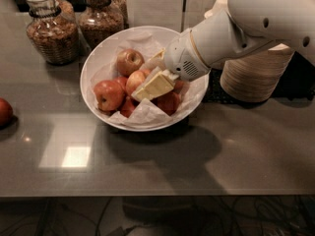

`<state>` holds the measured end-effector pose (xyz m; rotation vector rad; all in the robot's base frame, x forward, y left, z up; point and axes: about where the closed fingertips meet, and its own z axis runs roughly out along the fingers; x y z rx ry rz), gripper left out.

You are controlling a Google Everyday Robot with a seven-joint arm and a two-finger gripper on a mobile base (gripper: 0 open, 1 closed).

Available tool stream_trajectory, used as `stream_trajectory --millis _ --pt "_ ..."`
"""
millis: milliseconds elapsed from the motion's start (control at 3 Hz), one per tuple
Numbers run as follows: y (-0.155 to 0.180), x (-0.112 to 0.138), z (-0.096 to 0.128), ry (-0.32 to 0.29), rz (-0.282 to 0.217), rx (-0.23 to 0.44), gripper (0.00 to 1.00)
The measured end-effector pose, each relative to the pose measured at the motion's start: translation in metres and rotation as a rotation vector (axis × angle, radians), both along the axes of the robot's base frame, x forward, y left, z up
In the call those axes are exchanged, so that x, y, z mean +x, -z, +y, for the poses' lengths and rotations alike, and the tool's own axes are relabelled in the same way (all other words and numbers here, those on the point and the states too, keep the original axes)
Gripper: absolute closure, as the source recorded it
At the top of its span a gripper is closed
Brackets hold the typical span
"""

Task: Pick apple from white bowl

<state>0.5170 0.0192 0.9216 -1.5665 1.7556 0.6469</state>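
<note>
The gripper (147, 87) sits low in the white bowl (96, 65) and covers part of the apple (134, 80) beneath it. The arm (256, 23) runs off the right edge and hides part of the stacked paper bowls (256, 77). On the counter (221, 156), the left edge cuts the lone apple (4, 112). The top edge crops the far jar (101, 18).

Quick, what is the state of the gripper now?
Gripper: down in the white bowl, among the apples; open or closed cannot be told.
</note>
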Motion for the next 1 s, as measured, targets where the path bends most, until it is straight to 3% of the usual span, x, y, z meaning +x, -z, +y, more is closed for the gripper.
stream_trajectory --millis 333,667,1000 --pt "-0.025 0.006 -0.002 -0.031 -0.053 0.013 1.0" --pt "-0.065 0.014 -0.015 -0.034 -0.144 0.033 1.0" --pt "-0.065 0.014 -0.015 -0.034 -0.144 0.033 1.0"
